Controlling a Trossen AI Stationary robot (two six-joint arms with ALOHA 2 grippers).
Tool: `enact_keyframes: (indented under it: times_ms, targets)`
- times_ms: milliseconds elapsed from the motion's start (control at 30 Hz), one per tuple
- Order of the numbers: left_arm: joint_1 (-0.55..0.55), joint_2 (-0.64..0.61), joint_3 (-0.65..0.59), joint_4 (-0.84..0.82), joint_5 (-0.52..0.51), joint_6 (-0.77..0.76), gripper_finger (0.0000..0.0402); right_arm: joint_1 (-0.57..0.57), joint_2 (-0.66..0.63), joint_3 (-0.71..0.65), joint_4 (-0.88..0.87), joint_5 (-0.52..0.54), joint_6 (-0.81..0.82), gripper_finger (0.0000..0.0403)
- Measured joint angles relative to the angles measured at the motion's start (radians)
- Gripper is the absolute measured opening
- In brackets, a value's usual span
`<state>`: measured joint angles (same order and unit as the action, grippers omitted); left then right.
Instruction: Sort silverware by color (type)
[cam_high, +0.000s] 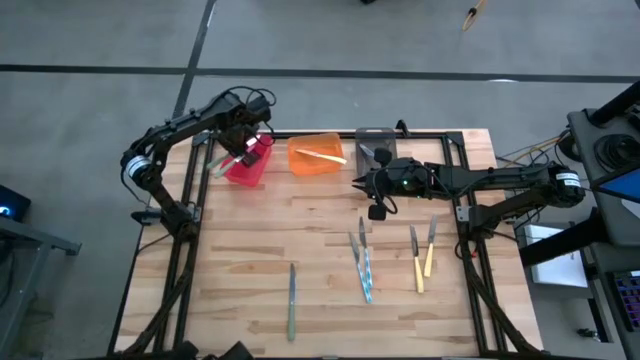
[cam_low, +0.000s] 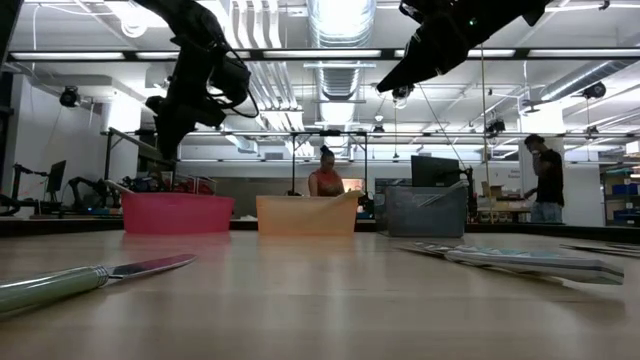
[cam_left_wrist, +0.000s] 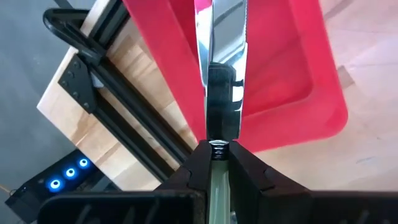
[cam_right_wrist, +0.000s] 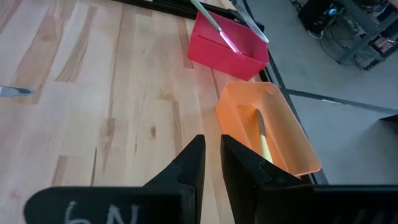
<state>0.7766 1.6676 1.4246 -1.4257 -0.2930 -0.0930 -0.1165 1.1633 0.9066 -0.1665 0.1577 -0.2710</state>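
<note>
My left gripper (cam_high: 243, 148) hangs over the red bin (cam_high: 250, 165) at the table's far left. It is shut on a green-handled knife (cam_left_wrist: 221, 74), whose blade points down into the bin's opening (cam_left_wrist: 292, 74). Another pale utensil (cam_high: 220, 163) leans over the red bin's left rim. My right gripper (cam_high: 362, 185) stays in the air near the grey bin (cam_high: 375, 148), shut and holding nothing (cam_right_wrist: 212, 146). On the table lie a green-handled piece (cam_high: 292, 300), light blue ones (cam_high: 364, 270) and pale yellow ones (cam_high: 418, 262). My left gripper pinches the knife's green handle (cam_left_wrist: 217, 171) between its two fingers, close to where the blade starts. The fingers come from above, slanting steeply down, and lie along the knife. The blade hangs below them over the red bin; its tip runs out of the wrist view.
An orange bin (cam_high: 317, 157) with a yellow-handled piece (cam_right_wrist: 262, 140) stands between the red and grey bins. Black frame rails (cam_high: 190, 230) run along the table's left, far and right edges. People (cam_low: 327, 175) are in the room behind.
</note>
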Motion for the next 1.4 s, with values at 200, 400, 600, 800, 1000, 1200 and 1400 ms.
enact_keyframes:
  times_ms: [200,400,600,800,1000,1200,1400]
  targets:
    - [-0.001,0.0,-0.015,-0.016,0.016,-0.003,0.0017,0.0,0.0,0.0,-0.003,0.0,0.001,0.0043]
    - [-0.001,0.0,-0.07,-0.002,0.017,-0.001,0.0017,0.0,0.0,0.0,-0.005,0.0,-0.001,0.0043]
    - [-0.001,0.0,-0.112,0.039,0.017,0.01,0.0017,0.0,0.0,0.0,-0.005,0.0,-0.001,0.0043]
    - [-0.001,0.0,-0.13,0.069,0.017,0.026,0.0017,0.0,0.0,0.0,-0.005,0.0,-0.008,0.0043]
    - [-0.001,0.003,-0.13,0.116,0.018,0.028,0.0017,0.0,0.0,0.0,-0.005,0.0,-0.013,0.0043]
    - [-0.001,0.048,-0.13,0.113,0.023,0.031,0.0017,0.0,0.0,0.0,-0.007,0.0,-0.017,0.0043]
    - [-0.001,0.072,-0.13,0.109,0.023,0.043,0.0017,0.0,0.0,0.0,-0.008,0.0,-0.021,0.0043]
